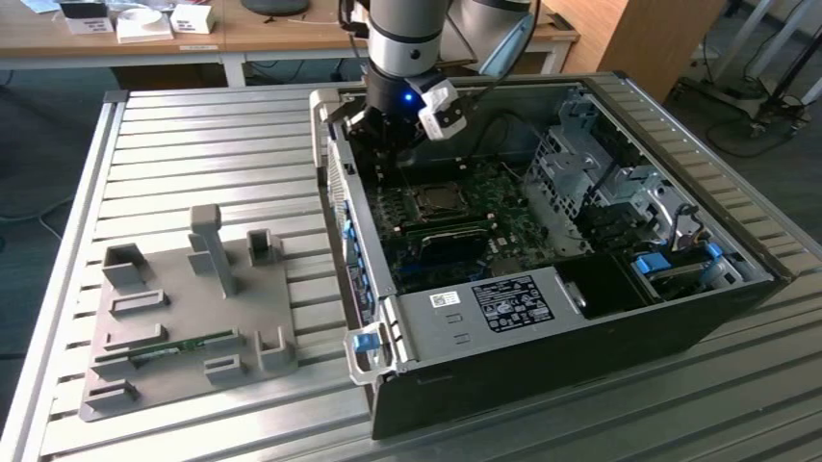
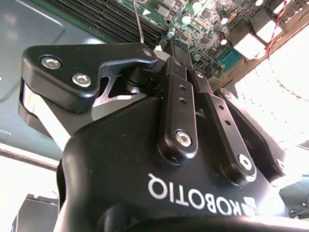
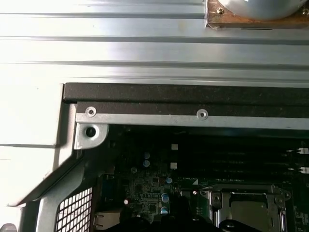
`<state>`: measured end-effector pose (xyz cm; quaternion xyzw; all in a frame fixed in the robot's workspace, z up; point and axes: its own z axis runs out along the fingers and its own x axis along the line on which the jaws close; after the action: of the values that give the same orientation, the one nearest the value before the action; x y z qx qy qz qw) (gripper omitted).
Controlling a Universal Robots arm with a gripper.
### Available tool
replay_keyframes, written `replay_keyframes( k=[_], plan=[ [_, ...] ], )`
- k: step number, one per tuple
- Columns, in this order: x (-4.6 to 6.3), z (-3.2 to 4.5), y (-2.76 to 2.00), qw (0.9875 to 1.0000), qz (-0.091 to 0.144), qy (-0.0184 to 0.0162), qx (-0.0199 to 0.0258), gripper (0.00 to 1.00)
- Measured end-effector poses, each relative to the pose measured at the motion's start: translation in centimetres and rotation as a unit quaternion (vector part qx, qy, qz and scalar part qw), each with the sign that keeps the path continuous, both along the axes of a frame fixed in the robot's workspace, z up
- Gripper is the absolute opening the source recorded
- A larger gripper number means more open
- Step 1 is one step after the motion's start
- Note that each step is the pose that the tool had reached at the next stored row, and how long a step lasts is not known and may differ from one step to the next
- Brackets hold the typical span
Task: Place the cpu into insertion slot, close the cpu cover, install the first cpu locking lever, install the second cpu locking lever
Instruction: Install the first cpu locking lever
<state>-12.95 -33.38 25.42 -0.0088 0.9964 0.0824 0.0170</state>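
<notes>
My pincer (image 1: 383, 154) hangs inside the open black computer case (image 1: 540, 366), which lies on its side on the ribbed metal surface (image 1: 192, 144). In the exterior view the pincer sits low over the far end of the green motherboard (image 1: 495, 192), just beyond the insertion slot (image 1: 437, 200) and near the case's far wall. In the second wrist view my pincer (image 2: 164, 48) looks pressed together, its black links folded inward so the tips meet above the board. A thin metal rod (image 2: 138, 24) rises just beside the tips; I cannot tell whether I touch it. Behind it run the long black memory slots (image 2: 111, 21). In the first wrist view the cpu cover (image 3: 219, 200) lies flat over the insertion slot (image 3: 277, 205), and the cpu (image 3: 253, 210) shows its silver-grey top through the cover's window. On the exterior view's left, well apart from the case, a grey fixture plate (image 1: 192, 308) with upright holders rests on the surface.
</notes>
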Motion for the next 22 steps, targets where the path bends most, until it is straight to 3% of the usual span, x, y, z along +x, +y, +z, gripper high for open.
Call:
replay_keyframes(
  k=[7, 22],
  plan=[
    [0.0, -0.02, 0.25, 1.0000, 0.000, -0.0001, 0.0089, 0.10],
    [1.7, -0.06, 0.28, 1.0000, 0.000, 0.0000, 0.0098, 0.10]
  ],
)
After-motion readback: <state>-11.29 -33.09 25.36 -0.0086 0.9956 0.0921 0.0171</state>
